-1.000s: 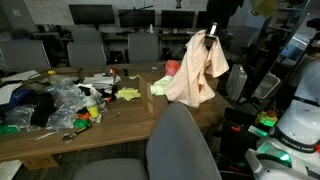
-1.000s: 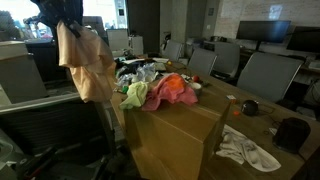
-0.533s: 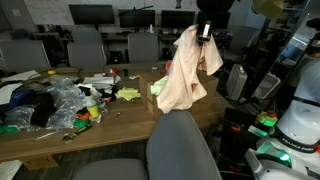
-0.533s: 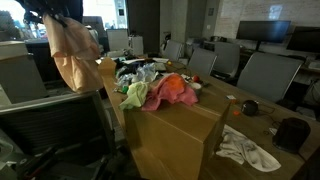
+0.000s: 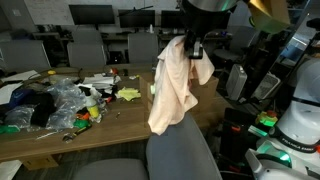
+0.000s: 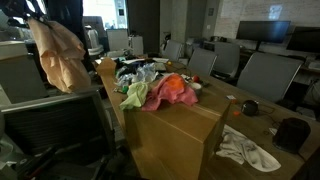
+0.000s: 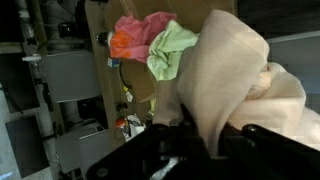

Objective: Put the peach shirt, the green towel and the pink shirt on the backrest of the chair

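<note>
The peach shirt (image 5: 172, 85) hangs in the air from my gripper (image 5: 192, 42), which is shut on its top. Its lower hem dangles just above the rounded top of the grey chair's backrest (image 5: 182, 148). In an exterior view the peach shirt (image 6: 55, 55) hangs over the chair (image 6: 55, 125) at the left. The wrist view shows the peach shirt's (image 7: 235, 85) cloth pinched in the gripper (image 7: 212, 150). The green towel (image 6: 136, 95) and the pink shirt (image 6: 172, 90) lie bunched together on the cardboard box at the wooden table's end; both, green towel (image 7: 170, 50) and pink shirt (image 7: 138, 35), show in the wrist view.
The wooden table (image 5: 60, 135) carries plastic bags and small clutter (image 5: 55, 100) and a yellow scrap (image 5: 128, 94). A white cloth (image 6: 245, 150) lies on the table. A row of grey office chairs (image 5: 88, 50) and monitors stand behind. White equipment (image 5: 295, 125) stands beside the chair.
The gripper has carried the peach shirt away from the table's end towards the chair. The shirt now hangs over the backrest top. The towel and pink shirt have not moved.
</note>
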`<state>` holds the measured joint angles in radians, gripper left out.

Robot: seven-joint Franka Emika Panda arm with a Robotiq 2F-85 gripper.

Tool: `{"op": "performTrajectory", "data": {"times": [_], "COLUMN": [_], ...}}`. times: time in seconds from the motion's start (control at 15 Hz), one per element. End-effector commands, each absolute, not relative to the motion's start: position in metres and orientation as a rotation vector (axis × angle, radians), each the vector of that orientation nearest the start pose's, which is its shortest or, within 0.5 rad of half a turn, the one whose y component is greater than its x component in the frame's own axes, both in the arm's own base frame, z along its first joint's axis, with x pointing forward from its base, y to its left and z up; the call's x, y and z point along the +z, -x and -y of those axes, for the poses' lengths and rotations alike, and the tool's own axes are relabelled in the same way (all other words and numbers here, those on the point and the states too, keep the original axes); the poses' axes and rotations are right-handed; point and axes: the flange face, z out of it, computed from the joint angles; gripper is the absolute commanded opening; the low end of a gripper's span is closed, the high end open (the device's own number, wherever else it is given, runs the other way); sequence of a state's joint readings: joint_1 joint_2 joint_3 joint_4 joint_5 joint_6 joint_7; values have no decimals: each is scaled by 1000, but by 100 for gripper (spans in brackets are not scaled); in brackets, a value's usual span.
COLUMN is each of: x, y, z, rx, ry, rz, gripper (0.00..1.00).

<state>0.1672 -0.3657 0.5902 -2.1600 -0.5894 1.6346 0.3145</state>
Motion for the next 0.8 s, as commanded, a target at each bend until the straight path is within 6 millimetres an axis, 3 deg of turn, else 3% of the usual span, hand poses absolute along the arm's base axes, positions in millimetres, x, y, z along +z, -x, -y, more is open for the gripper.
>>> {"op": "performTrajectory", "data": {"times": [0.0,0.27,0.73], "x": [529,511,464], "y": [-349,-363,-401], "z": [-301,-285,-220], "rx": [208,114,-151], "ry": [-2252,-2294,-2419], "rz": [-637,-648,-566], "gripper": [3,3,3]}}
